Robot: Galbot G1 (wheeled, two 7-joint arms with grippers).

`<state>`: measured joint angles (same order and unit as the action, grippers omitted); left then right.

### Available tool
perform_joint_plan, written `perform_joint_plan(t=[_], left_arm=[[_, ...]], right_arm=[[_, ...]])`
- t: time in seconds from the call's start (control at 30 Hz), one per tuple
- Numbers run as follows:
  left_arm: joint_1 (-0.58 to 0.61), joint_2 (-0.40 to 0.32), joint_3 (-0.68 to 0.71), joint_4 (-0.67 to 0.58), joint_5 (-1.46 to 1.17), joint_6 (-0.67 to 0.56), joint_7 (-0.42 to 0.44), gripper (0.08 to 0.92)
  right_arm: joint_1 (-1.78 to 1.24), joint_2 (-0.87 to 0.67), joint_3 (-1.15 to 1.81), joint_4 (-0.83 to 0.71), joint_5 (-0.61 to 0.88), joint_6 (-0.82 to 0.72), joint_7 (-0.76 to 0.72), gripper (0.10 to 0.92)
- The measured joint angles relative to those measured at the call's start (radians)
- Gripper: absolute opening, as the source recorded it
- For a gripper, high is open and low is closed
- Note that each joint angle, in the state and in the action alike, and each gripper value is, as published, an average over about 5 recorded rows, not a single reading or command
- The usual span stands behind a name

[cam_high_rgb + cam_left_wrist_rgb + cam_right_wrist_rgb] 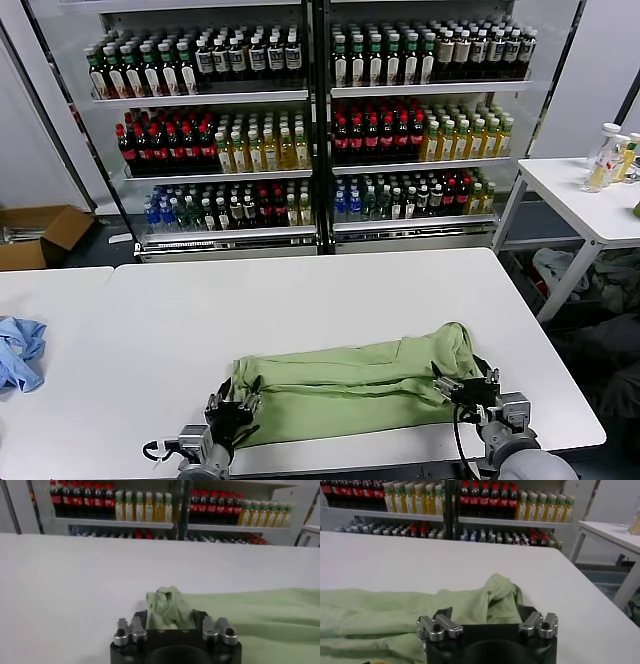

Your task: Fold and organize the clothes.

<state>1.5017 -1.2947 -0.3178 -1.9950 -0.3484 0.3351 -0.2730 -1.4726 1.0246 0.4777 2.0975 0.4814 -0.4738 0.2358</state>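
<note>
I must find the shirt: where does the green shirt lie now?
In the head view, the green shirt lies along the white table's near edge, between the left gripper and right gripper.

My left tool [232, 412] sits low with its jaws spread, cloth bunched between them. My right tool [466, 384] sits level with it, jaws spread wide.

Blue cloth [20, 350] on table [300, 300]; bottle shelves [310, 95] behind.
</note>
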Motion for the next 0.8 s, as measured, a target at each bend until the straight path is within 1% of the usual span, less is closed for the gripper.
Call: perform_joint_plan(t=[0.27,0.47,0.57,0.8], left_arm=[[0.012,-0.010,-0.005,0.007,-0.018,-0.001,0.012,0.296],[0.015,0.005,-0.035,-0.002,-0.054,0.004,0.025,0.130],[0.022,0.024,-0.069,-0.011,-0.079,0.011,0.034,0.096],[0.037,0.109,-0.213,-0.027,-0.166,0.026,0.060,0.095]], right_arm=[[-0.002,-0.001,0.010,0.010,0.002,0.001,0.003,0.823],[0.004,-0.007,0.017,0.018,0.007,0.003,0.003,0.823],[0.010,-0.009,0.018,0.021,0.007,0.007,-0.001,0.823],[0.030,-0.013,0.015,0.023,0.009,0.014,-0.006,0.823]])
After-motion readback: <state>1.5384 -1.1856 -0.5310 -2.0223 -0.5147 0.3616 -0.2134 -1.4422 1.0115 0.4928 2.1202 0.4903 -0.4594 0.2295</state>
